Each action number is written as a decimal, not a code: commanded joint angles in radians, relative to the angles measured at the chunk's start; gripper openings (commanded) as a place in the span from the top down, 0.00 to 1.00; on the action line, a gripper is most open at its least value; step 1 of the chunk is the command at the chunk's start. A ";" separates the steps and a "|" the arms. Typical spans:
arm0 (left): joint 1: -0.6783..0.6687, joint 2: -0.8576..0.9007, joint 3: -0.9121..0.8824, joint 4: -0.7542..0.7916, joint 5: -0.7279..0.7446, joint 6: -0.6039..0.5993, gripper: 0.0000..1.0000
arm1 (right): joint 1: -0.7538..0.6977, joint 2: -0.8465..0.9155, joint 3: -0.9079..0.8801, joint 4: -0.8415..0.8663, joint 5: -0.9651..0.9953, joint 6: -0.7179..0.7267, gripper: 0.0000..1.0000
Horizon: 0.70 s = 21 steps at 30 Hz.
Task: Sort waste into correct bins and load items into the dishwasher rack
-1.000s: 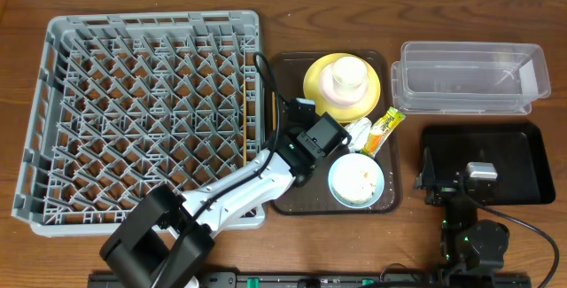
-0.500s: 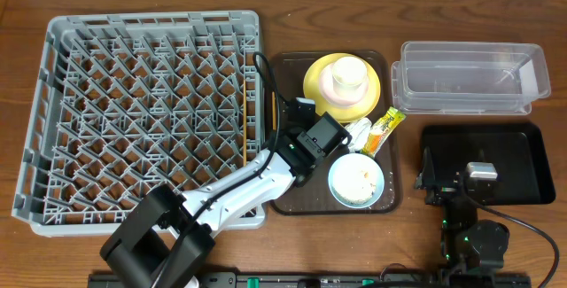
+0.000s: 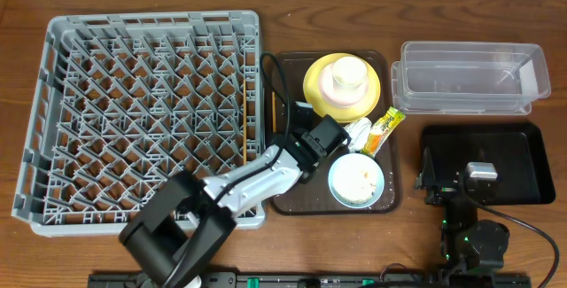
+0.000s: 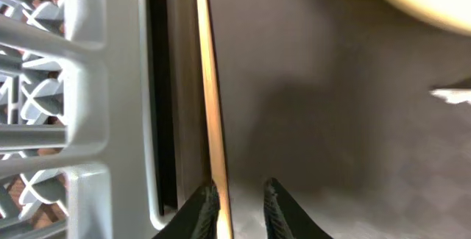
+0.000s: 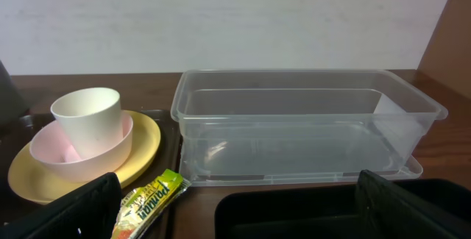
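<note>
So the left gripper (image 4: 239,195) is down at the left edge of the brown rectangular serving tray (image 3: 288,201), right beside the big square grey plastic dishwasher rack (image 3: 151,24). Its jaws are only a little apart. A thin wooden chopstick (image 4: 210,84) runs through the gap against one finger (image 4: 204,206), and the other finger looks clear of it, so it's not pinched. The chopstick lies along the tray's left rim, next to the rack wall.

Further right on that tray, a round yellow plate (image 3: 314,80) sits at the far end with a pale pinkish-white bowl (image 5: 66,158) on it and a small white cup (image 5: 87,118) inside the bowl. A light blue bowl (image 3: 337,186) holding white rice-like scraps (image 3: 359,175) is at the near right. The crumpled white paper napkin (image 3: 359,133) and the yellow-green and orange snack wrapper (image 3: 384,130) lie between the plate and that bowl.

The right gripper (image 5: 243,206) hangs over the shallow black rectangular tray (image 3: 523,159), jaws spread wide with nothing in them. The clear rectangular plastic container (image 3: 469,49) is just beyond it.
</note>
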 commanded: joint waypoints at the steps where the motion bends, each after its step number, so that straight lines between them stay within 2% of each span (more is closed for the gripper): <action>1: 0.005 0.044 0.011 -0.001 -0.034 -0.010 0.69 | -0.008 -0.006 -0.001 -0.003 0.000 -0.007 0.01; 10: 0.082 0.084 0.011 0.006 0.093 -0.032 0.67 | -0.008 -0.006 -0.001 -0.003 0.000 -0.007 0.01; 16: 0.153 0.103 0.011 0.018 0.302 -0.035 0.67 | -0.009 -0.006 -0.001 -0.003 0.000 -0.007 0.01; 21: 0.177 0.127 0.009 0.016 0.325 -0.035 0.67 | -0.008 -0.006 -0.001 -0.003 0.000 -0.007 0.01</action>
